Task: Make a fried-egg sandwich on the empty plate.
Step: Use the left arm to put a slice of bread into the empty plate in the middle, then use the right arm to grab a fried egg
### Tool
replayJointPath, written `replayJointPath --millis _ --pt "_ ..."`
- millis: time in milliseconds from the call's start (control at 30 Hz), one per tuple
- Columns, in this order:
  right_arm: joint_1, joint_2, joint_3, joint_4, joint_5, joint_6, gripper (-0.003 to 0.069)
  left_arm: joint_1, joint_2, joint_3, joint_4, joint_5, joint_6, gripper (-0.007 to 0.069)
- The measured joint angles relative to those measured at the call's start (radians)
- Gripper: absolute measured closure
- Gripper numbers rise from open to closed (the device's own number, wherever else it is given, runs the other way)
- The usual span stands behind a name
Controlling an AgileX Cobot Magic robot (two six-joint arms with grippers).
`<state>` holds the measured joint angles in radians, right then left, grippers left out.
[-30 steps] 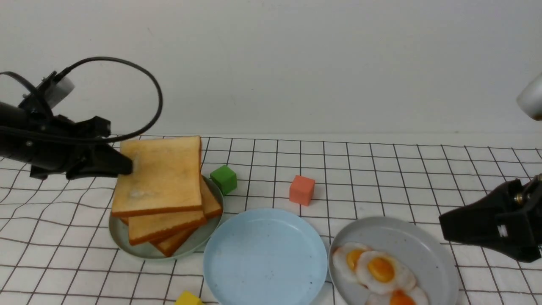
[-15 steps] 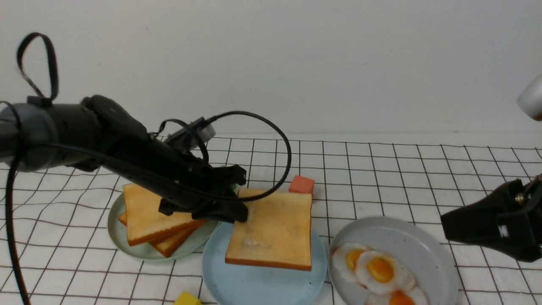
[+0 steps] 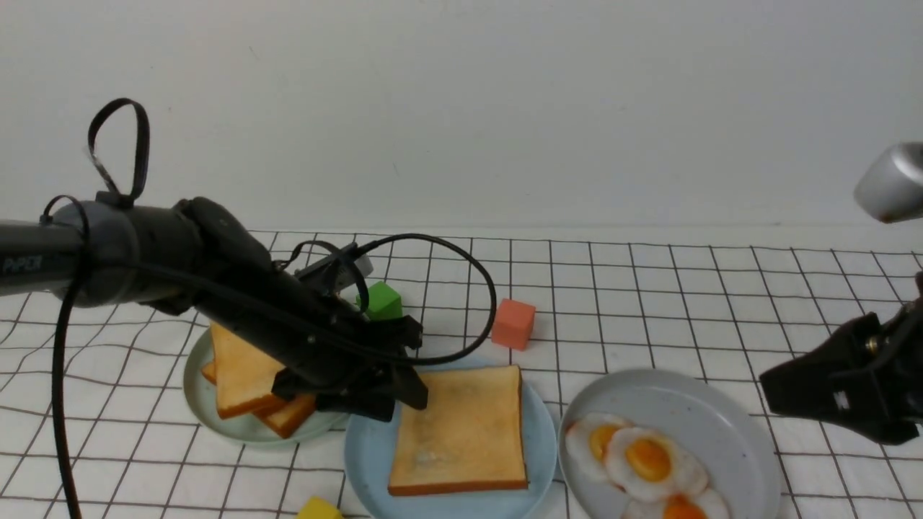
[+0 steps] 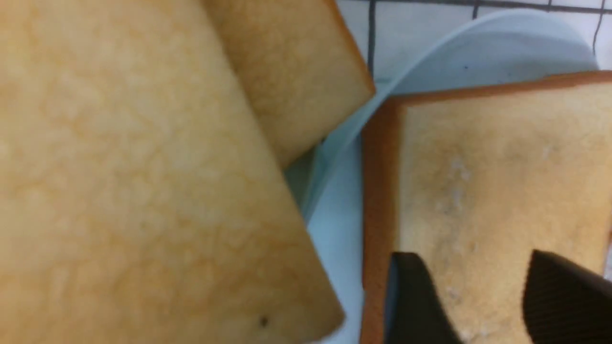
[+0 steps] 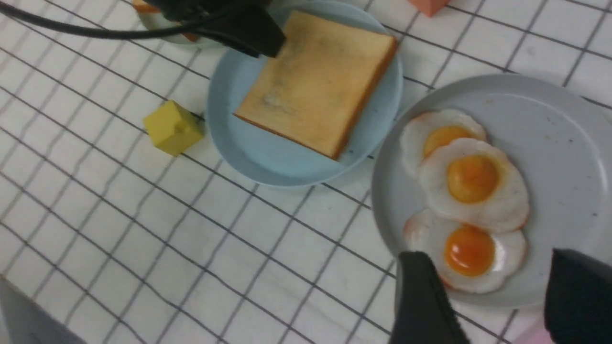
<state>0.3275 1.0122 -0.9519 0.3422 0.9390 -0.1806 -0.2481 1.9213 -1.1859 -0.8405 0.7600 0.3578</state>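
Checked cloth (image 3: 649,288): three plates (image 5: 267,162), three eggs (image 5: 473,179), three cubes (image 5: 172,126)

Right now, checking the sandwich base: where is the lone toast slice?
Front view: the toast slice lies flat on the light blue plate, centre foreground, between the pale green plate at left and the grey plate at right.

The front camera is looking forward across the table (image 3: 649,303) from the robot's side; the left wrist camera is sitting close above the toast slice (image 4: 497,167) — the right, higher, is sharing it and the blue plate (image 5: 267,162)
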Motion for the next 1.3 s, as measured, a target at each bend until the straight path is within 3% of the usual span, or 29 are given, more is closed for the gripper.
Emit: replayJointPath --millis 133,333,567,733,867,933,1300 --pt "0.0 0.054 0.0 -0.053 0.003 0.048 0.0284 0.001 -0.061 -0.02 0.098 0.037 -0.027 0.0147" --pt "0.0 0.159 0.0 -0.114 -0.013 0.006 0.0284 -0.003 -0.216 -0.074 0.21 0.168 -0.052 0.0134" --pt "0.0 0.246 -0.012 -0.143 -0.119 -0.079 0.0286 -0.131 -0.447 -0.049 0.323 0.226 -0.085 0.0281" --pt "0.0 0.371 -0.076 -0.152 -0.117 -0.139 0.0323 -0.281 -0.593 0.059 0.454 0.207 -0.192 0.05" --pt "-0.006 0.46 -0.104 -0.145 -0.124 -0.23 0.036 -0.337 -0.633 0.126 0.482 0.185 -0.215 0.0606" --pt "-0.028 0.515 -0.12 -0.125 -0.127 -0.291 0.0379 -0.365 -0.652 0.153 0.487 0.173 -0.219 0.0638" --pt "-0.097 0.708 -0.173 0.043 -0.144 -0.562 0.0398 -0.406 -0.702 0.179 0.519 0.125 -0.22 0.0638"
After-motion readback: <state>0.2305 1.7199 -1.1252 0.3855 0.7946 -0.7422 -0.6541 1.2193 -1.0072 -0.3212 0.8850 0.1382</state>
